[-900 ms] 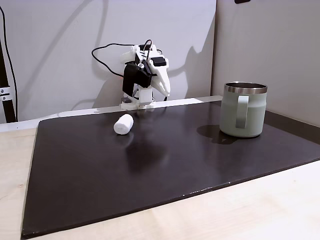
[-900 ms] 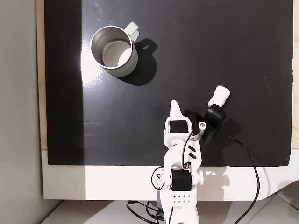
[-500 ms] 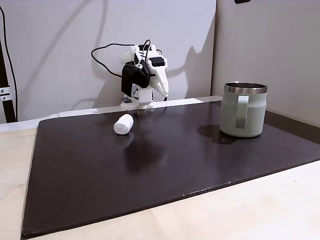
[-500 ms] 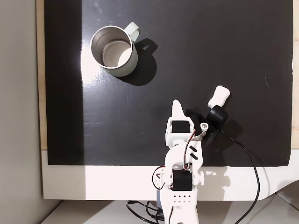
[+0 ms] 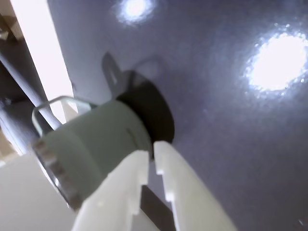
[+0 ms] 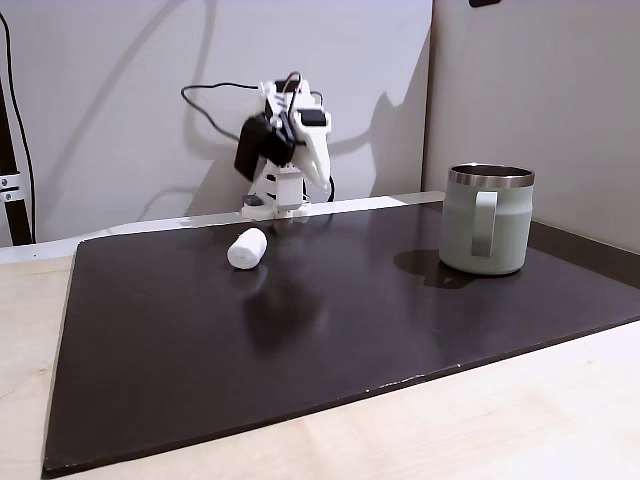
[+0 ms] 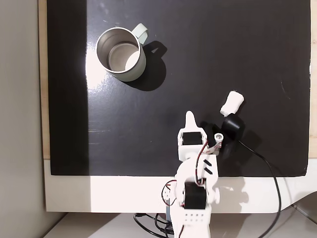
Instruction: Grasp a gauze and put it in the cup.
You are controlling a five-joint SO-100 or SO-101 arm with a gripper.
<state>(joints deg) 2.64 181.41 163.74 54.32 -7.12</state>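
The gauze (image 6: pixel 247 248) is a small white roll lying on the black mat, left of centre in a fixed view. From above, the gauze (image 7: pixel 232 103) lies just up and right of the arm's black camera housing. The sage-green cup (image 6: pixel 485 220) with a steel rim stands upright at the right, and the cup (image 7: pixel 121 54) looks empty from above. It also appears in the wrist view, where the cup (image 5: pixel 91 149) is just beyond the fingertips. My gripper (image 5: pixel 150 153) is shut with nothing in it. At the mat's back edge the gripper (image 6: pixel 320 172) hangs raised; the gripper (image 7: pixel 189 116) is well apart from both things.
The black mat (image 6: pixel 320 340) covers most of a light wooden table (image 6: pixel 500 430). A black cable (image 7: pixel 267 168) trails from the wrist camera off the mat's near edge. White walls stand close behind the arm's base (image 6: pixel 275 208) and beside the cup.
The arm has drawn back slightly toward its base, with the gripper tip pulling away from the mat's middle. Gauze and cup have not moved.
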